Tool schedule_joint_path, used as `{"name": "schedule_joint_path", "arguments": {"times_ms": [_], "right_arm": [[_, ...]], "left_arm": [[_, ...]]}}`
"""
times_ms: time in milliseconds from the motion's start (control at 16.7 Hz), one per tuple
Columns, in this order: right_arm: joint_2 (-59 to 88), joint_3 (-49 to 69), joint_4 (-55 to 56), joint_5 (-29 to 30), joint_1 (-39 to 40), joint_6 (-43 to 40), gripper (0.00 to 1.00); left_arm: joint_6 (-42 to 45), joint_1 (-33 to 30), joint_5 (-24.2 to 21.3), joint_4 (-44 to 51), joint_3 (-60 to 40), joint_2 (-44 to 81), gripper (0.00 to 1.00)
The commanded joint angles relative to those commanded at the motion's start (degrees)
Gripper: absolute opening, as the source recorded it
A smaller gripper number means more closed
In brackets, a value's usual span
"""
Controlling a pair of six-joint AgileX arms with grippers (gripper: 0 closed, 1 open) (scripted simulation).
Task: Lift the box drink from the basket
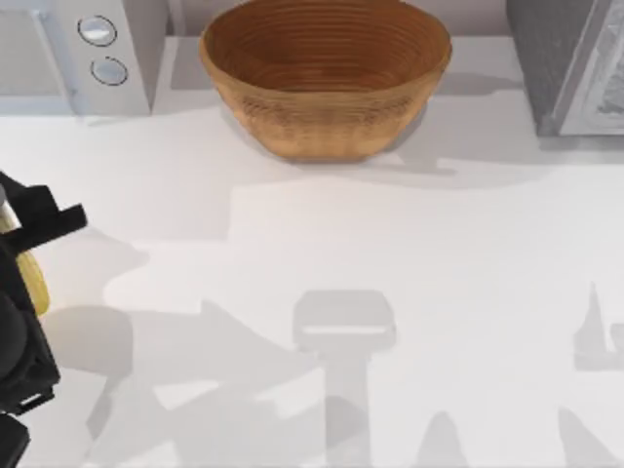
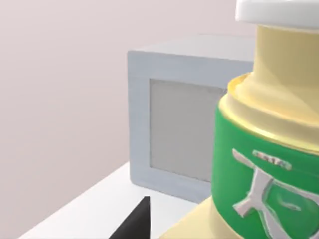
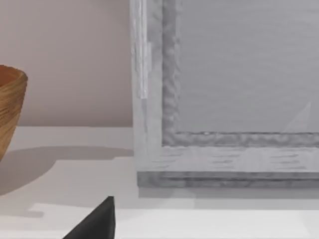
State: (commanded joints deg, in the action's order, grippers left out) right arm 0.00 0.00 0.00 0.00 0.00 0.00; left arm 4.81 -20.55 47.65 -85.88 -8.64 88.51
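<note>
The tan woven basket (image 1: pixel 327 112) stands at the back middle of the table, and its ribbed inside holds nothing; its rim also edges the right wrist view (image 3: pixel 10 109). The box drink (image 1: pixel 35 281) is a pale-yellow sliver at the table's far left, well away from the basket. My left gripper (image 1: pixel 27 255) is shut on it. Close up in the left wrist view, the box drink (image 2: pixel 264 159) shows a green label and a white cap. My right gripper (image 3: pixel 97 221) is out of the top view, facing the grey cabinet.
A white appliance with two round knobs (image 1: pixel 93 54) stands at the back left, its front panel (image 2: pixel 184 134) facing the left wrist camera. A grey cabinet (image 1: pixel 570 63) fills the back right corner. The white tabletop (image 1: pixel 390 292) spreads in front of the basket.
</note>
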Motion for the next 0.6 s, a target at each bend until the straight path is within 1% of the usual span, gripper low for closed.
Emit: {"name": "schedule_joint_path", "arguments": {"times_ms": [240,300,600], "right_arm": [[0.0,0.0,0.0,0.0,0.0,0.0,1.0],[0.0,0.0,0.0,0.0,0.0,0.0,1.0],[0.0,0.0,0.0,0.0,0.0,0.0,1.0]], "left_arm": [[0.0,0.0,0.0,0.0,0.0,0.0,0.98],[0.0,0.0,0.0,0.0,0.0,0.0,1.0],[0.0,0.0,0.0,0.0,0.0,0.0,1.0]]}}
